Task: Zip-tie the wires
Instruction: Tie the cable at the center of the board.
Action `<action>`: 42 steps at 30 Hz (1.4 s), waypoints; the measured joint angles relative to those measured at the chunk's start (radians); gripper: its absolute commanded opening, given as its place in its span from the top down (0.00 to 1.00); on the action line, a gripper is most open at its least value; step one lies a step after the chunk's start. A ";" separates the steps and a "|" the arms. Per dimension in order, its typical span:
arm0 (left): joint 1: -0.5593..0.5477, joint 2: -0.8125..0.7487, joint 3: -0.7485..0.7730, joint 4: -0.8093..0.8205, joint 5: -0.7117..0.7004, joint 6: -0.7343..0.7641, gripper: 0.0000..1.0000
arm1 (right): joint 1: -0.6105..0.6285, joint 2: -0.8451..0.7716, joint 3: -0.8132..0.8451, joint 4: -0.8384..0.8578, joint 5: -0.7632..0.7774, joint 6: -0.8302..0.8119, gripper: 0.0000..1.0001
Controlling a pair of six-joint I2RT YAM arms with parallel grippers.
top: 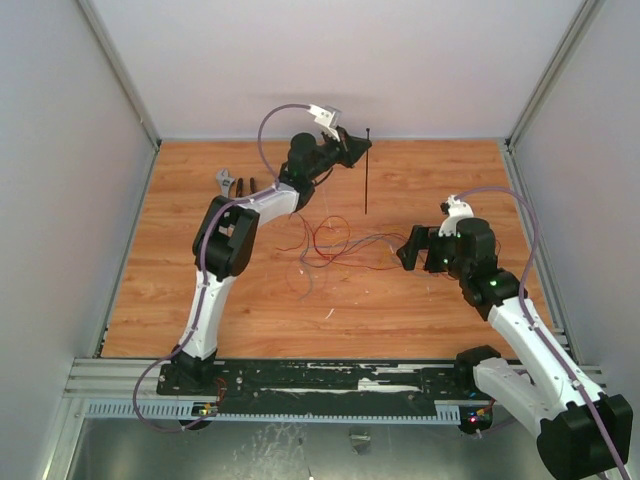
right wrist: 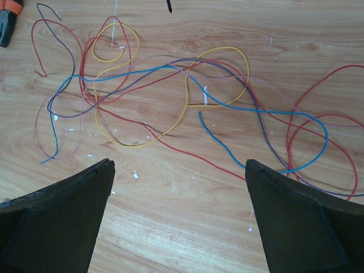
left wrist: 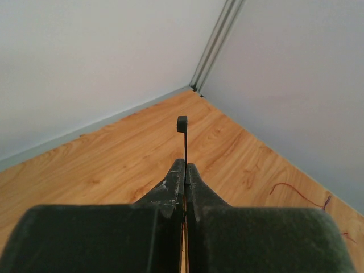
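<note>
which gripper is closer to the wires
Right. The right gripper hangs open at the edge of the wires; the left gripper is farther back, shut on the zip tie.

The wires (top: 325, 245) sprawled over the middle of the desk (top: 180, 310), filling the ground right ahead of the right gripper (right wrist: 179, 166), whose jaws stood wide apart above them. The zip tie (top: 366, 185), pinched in the closed left gripper (left wrist: 185, 166), crossed the space between the wires and the back wall (top: 330, 70). A wrench (top: 225, 183) and pliers (top: 241, 190) lay just beside the left arm (top: 225, 240), toward the left wall (top: 60, 200). Bare wood lay open along the near edge, at the left front, and in the far right corner.
</note>
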State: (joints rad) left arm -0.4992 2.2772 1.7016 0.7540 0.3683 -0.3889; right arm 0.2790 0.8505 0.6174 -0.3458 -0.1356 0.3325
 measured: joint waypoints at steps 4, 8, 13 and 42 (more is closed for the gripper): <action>-0.002 0.038 0.019 -0.002 0.000 0.013 1.00 | 0.000 -0.004 0.000 -0.004 -0.005 0.000 0.01; -0.002 0.051 0.019 -0.001 0.001 0.030 1.00 | 0.000 -0.011 0.000 -0.002 -0.015 0.004 0.01; -0.002 0.053 0.019 0.011 0.012 0.043 1.00 | 0.000 -0.015 -0.006 -0.002 -0.023 0.006 0.01; -0.057 -0.013 -0.312 0.237 0.042 0.021 1.00 | 0.000 -0.016 -0.023 -0.001 -0.046 0.008 0.01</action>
State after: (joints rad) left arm -0.5564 2.2639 1.3899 0.9913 0.4099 -0.3683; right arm 0.2787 0.8349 0.5949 -0.3470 -0.1818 0.3401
